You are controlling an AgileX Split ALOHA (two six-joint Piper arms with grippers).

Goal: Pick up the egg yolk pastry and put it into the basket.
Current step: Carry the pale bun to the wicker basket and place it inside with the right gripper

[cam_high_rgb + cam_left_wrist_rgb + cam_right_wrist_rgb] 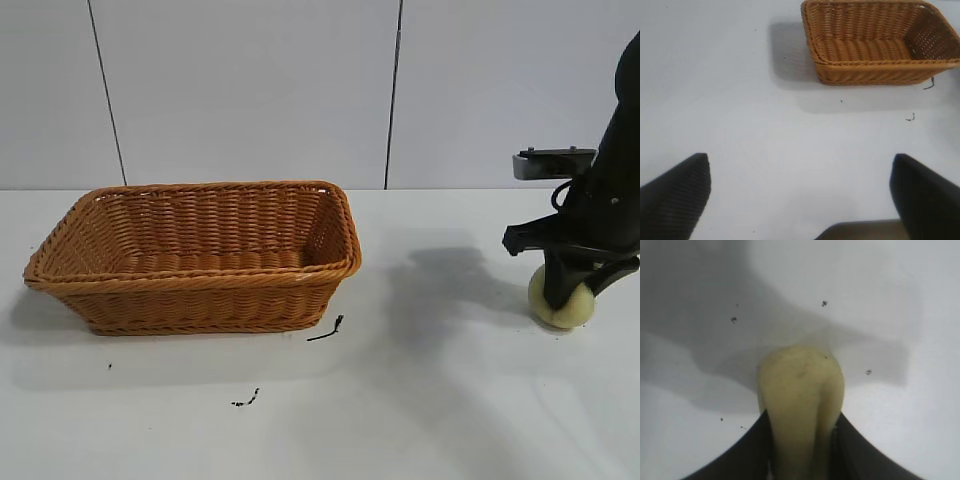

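Observation:
The egg yolk pastry [560, 298], a pale yellow-green rounded lump, sits at the table's right, pinched between the fingers of my right gripper [572, 292]. In the right wrist view the pastry [801, 390] is squeezed narrow between the two black fingers [757, 450], at or just above the white table. The orange-brown wicker basket [200, 285] stands at the left, well apart from the pastry, with nothing seen inside. It also shows in the left wrist view [875, 70]. My left gripper [800, 197] is open and empty over bare table, out of the exterior view.
A few small dark scraps [326, 330] lie on the white table in front of the basket, and dark specks [824, 303] lie near the pastry. A grey wall with vertical seams stands behind the table.

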